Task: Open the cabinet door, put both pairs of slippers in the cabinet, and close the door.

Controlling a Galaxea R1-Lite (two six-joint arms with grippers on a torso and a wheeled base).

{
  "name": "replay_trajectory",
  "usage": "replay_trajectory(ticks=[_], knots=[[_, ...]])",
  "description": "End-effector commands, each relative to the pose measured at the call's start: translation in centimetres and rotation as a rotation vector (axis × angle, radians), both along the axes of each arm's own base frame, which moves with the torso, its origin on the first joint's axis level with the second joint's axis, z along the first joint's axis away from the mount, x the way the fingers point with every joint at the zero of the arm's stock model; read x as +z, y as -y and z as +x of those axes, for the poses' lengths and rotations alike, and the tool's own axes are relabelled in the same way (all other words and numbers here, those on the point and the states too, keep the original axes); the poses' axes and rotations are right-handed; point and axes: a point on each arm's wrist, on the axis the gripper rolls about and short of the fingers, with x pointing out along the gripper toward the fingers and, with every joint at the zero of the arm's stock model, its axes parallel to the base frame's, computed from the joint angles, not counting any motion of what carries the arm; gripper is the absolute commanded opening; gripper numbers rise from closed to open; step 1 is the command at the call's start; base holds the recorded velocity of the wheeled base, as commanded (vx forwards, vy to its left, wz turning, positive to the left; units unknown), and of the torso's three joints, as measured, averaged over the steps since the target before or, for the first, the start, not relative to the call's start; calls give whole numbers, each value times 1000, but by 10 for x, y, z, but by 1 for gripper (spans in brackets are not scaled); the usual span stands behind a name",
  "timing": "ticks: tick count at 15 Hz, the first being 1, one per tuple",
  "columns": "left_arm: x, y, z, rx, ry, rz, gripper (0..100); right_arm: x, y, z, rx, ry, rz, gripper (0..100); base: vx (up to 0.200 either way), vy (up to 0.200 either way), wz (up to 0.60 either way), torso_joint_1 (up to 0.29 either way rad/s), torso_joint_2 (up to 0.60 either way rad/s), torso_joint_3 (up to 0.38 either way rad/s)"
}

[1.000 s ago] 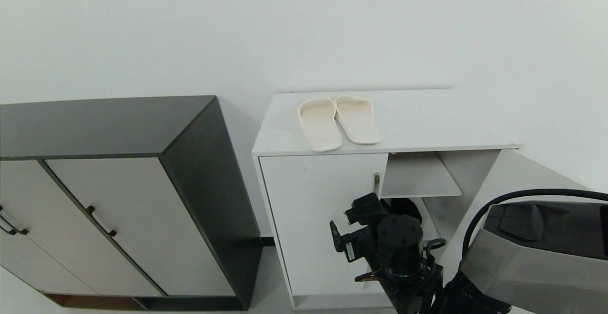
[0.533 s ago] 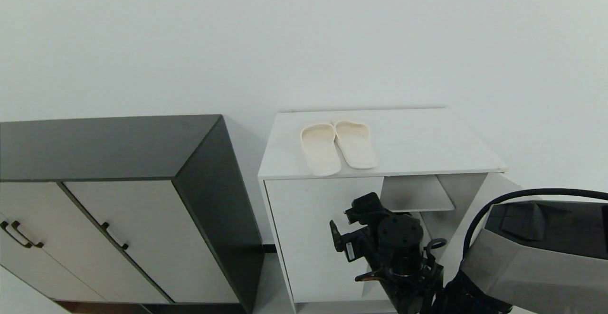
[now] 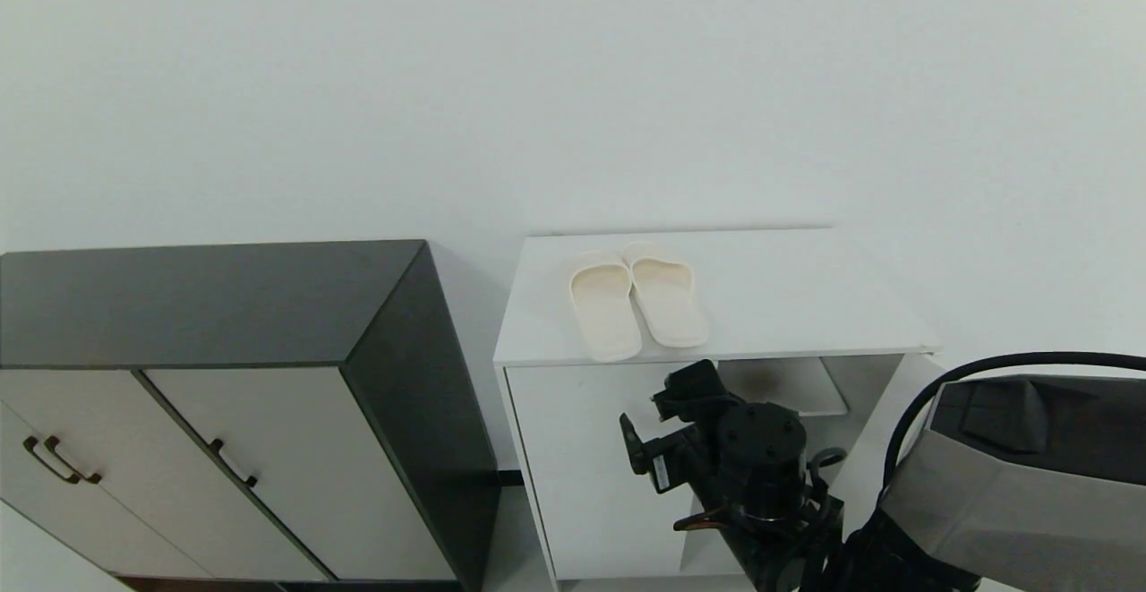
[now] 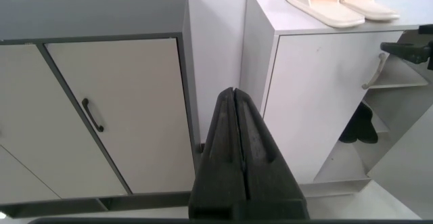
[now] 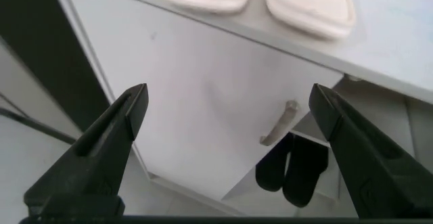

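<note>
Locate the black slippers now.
The black slippers sit inside the white cabinet, in its open right half below the shelf, just past the closed door's handle.

Home-style entryway corner: shoe storage lined up against a bare wall.

Straight ahead of the right gripper (image 5: pixel 229 92) stands a white cabinet (image 3: pixel 582 449). A cream pair of slippers (image 3: pixel 637 301) lies on its top, above the gripper, and a dark pair (image 5: pixel 294 170) sits in its lower compartment, just past the door handle (image 5: pixel 277 122) and below it. Ahead of the left gripper (image 4: pixel 234 94), off to its left, is a second cabinet (image 3: pixel 206 301), dark-topped with pale doors and bar handles (image 4: pixel 93 114). Both cabinets back onto a plain white wall (image 3: pixel 573 81).
</note>
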Motion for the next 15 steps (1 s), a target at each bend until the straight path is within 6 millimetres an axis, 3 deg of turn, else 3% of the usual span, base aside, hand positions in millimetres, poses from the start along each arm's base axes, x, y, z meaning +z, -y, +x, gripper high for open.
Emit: replay_trajectory(ticks=[1,4,6,9,10,12,15], knots=[[0,0,0,0,0,0,0,0,1,-1,13,-3,-4,100,0,0,0,27,-61,-36],[0,0,0,0,0,3,0,10,-4,-5,26,32,3,100,0,0,0,0,0,0],[0,0,0,0,0,5,0,40,-9,-11,45,53,57,100,0,0,0,0,0,0],[0,0,0,0,0,6,0,97,-11,-39,63,-139,122,100,0,0,0,0,0,0],[0,0,0,0,0,6,0,109,-13,-38,-19,-184,134,100,0,0,0,0,0,0],[0,0,0,0,0,6,0,113,-23,-23,-142,-194,182,100,0,0,0,0,0,0],[0,0,0,0,0,9,0,83,-31,-1,-172,-177,203,100,0,0,0,0,0,0]])
